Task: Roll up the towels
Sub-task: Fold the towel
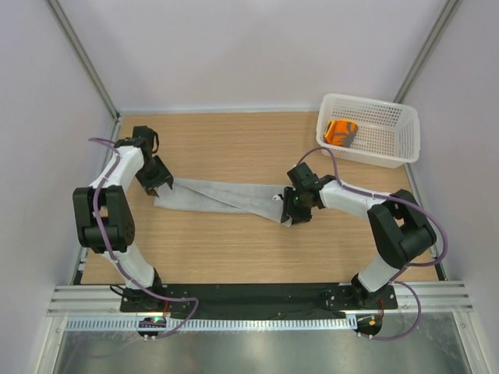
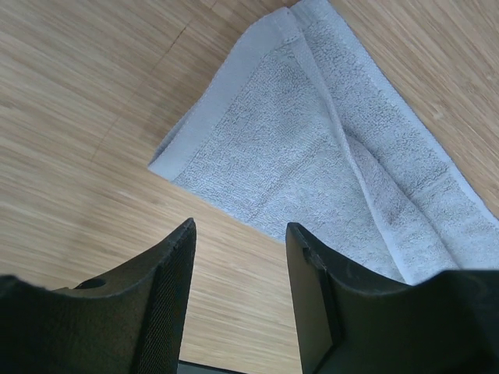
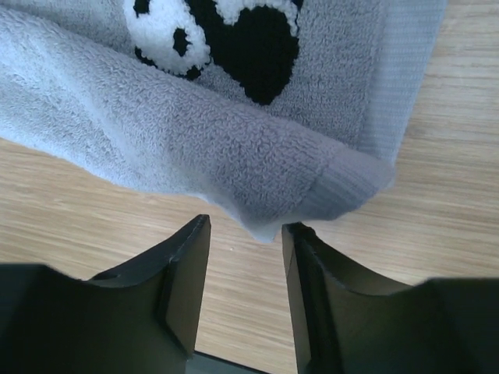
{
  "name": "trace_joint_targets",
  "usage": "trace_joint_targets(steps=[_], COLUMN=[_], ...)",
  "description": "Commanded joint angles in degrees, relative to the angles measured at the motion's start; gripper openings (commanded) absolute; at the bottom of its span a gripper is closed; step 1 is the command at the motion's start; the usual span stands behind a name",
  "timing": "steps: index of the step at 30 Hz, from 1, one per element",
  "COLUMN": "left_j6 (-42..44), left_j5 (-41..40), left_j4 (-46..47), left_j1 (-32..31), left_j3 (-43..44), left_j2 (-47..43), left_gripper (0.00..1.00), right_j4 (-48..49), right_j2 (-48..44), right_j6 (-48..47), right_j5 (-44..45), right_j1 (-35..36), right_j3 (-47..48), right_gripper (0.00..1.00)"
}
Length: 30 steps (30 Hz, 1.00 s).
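Grey towel (image 1: pixel 226 196) lies as a folded strip on the worktop (image 1: pixel 234 249), one end just ahead of each arm's open, empty jaws, probably staged for rolling; orange towel (image 1: pixel 341 132) sits in the basket (image 1: pixel 407 139).

bright, even, diffuse light fills all three views; the wooden table (image 1: pixel 234 249) shows a matte, evenly lit grain. only a faint, soft shadow lies under the edge of the grey towel (image 2: pixel 327 171) just ahead of the left gripper (image 2: pixel 240 226). the right gripper (image 3: pixel 246 226) reads dark, almost featureless and slightly soft, while the towel pile just beyond it is crisp.
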Motion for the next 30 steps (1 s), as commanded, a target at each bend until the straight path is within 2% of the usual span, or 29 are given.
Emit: trace_joint_targets(steps=[1, 2, 3, 8, 11, 17, 19, 20, 22, 24, 30], left_j6=[3.2, 3.3, 3.7, 4.5, 4.5, 4.9, 4.8, 5.0, 5.0, 5.0, 5.1], left_j5=[0.4, 0.1, -0.1, -1.1, -0.5, -0.3, 0.2, 0.6, 0.7, 0.6, 1.1], left_j4=[-1.5, -1.4, -1.2, -0.2, 0.4, 0.3, 0.5, 0.5, 0.5, 0.5, 0.8], left_j1=[-0.1, -0.1, 0.0, -0.1, -0.1, 0.0, 0.0, 0.0, -0.1, -0.1, -0.1], left_j3=[2.2, 2.1, 2.2, 0.8, -0.3, -0.1, -0.6, -0.7, -0.9, -1.1, -1.3], left_j2=[-1.7, -1.7, -1.6, -1.7, -1.9, -2.5, -2.7, -3.0, -3.2, -3.5, -3.9], left_gripper=[0.51, 0.51, 0.50, 0.49, 0.48, 0.48, 0.47, 0.47, 0.47, 0.47, 0.47], right_j4=[2.8, 2.9, 2.9, 2.0, -0.4, -7.6, -9.9, -12.1, -15.0, -16.8, -18.8], right_j2=[1.3, 1.5, 1.6, 0.7, -1.7, -3.3, -2.1, -0.2, 2.5, 5.9, 8.3], right_j6=[1.5, 1.6, 1.8, 2.3, 2.5, 1.6, 0.6, -0.5, -1.1, -1.1, 0.8], right_j5=[2.1, 2.0, 2.0, 2.9, 3.1, 5.7, 9.4, 10.6, 11.7, 12.6, 15.5], right_j1=[1.1, 1.2, 1.7, 2.3, 2.3, 2.3, 1.8, 1.6, 0.9, -0.2, -3.4], right_j3=[-0.2, -0.2, -0.2, 0.8, 3.2, 14.0, 18.9, 22.5, 26.1, 29.8, 32.6], right_gripper=[0.44, 0.39, 0.30, 0.11, 0.08, 0.08, 0.12, 0.20, 0.44, 0.61, 0.65])
